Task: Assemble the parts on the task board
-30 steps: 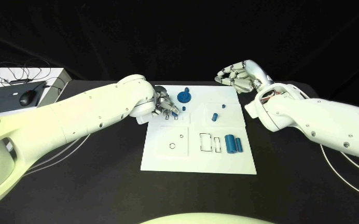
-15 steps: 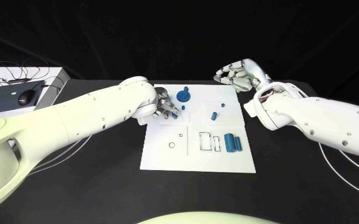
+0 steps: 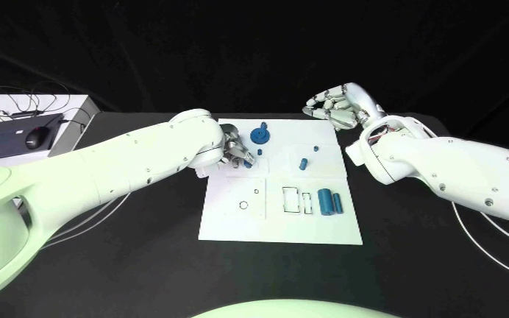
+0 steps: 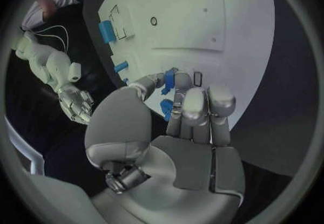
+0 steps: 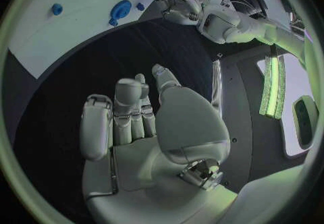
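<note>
A small blue part [image 4: 169, 79] is pinched in the fingers [image 4: 194, 106] of the left hand [image 3: 235, 152], which hovers over the far left corner of the white task board [image 3: 278, 226] in the middle of the black table [image 3: 127, 259]. The other blue pieces are clear of those fingers, on the board beyond them. The step in hand looks like seating this part into one of the small outlined slots [image 4: 197, 78] beside it. The next move calls for lining the part up with the slot's opening and lowering it straight, without knocking the neighbours.

Further out on the board are a round blue knob [image 3: 261, 138], a short peg [image 3: 304, 163] near the middle and two cylinders lying on their sides toward the right edge; a round hole [image 3: 244, 205] and rectangular outlines [image 3: 290, 199] are not yet filled.

The right hand [image 3: 341, 109] is raised beyond the board's far right corner, holding nothing, its fingers loosely curled but apart.

In the head view the left hand's fingers partly cover the held part, so the contact between part and slot is hidden there.
</note>
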